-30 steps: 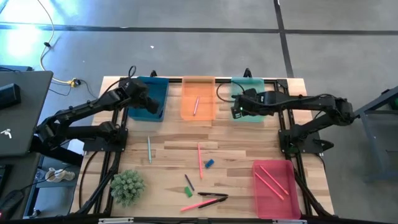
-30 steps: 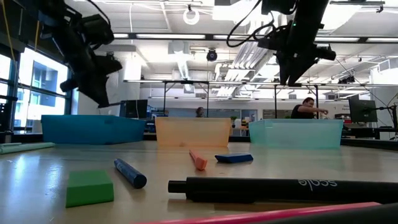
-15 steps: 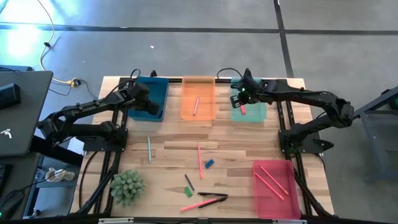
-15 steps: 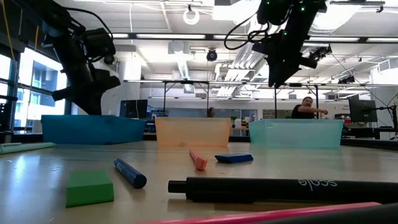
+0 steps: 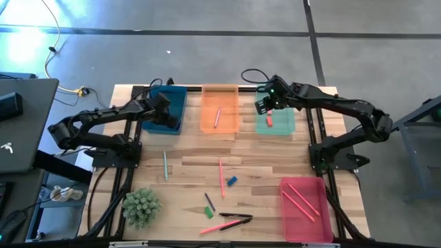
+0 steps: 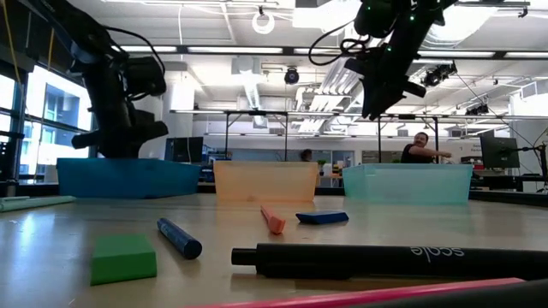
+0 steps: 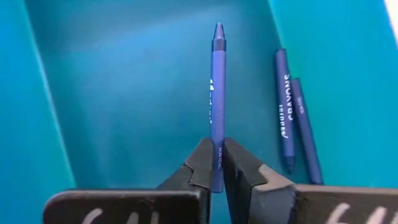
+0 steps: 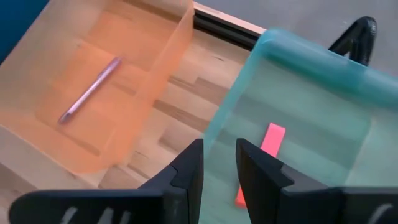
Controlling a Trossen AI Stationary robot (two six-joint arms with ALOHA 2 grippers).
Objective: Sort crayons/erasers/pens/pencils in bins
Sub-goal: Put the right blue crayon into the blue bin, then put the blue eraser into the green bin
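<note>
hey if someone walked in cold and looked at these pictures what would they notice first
Probably the left tool, shut on a blue crayon over the blue bin, where two more blue crayons lie. Next, the right tool, empty above the green bin, with a red-orange eraser lying inside.

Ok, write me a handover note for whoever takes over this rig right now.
Left gripper: shut on a blue crayon, over the translucent blue bin, two crayons already inside.
Right gripper: jaws apart, empty, above the translucent green bin, which holds a red-orange eraser.
Done: a pen in the orange bin, pink sticks in the red-pink bin.
Left: blue eraser, green eraser and loose sticks on the table.
</note>
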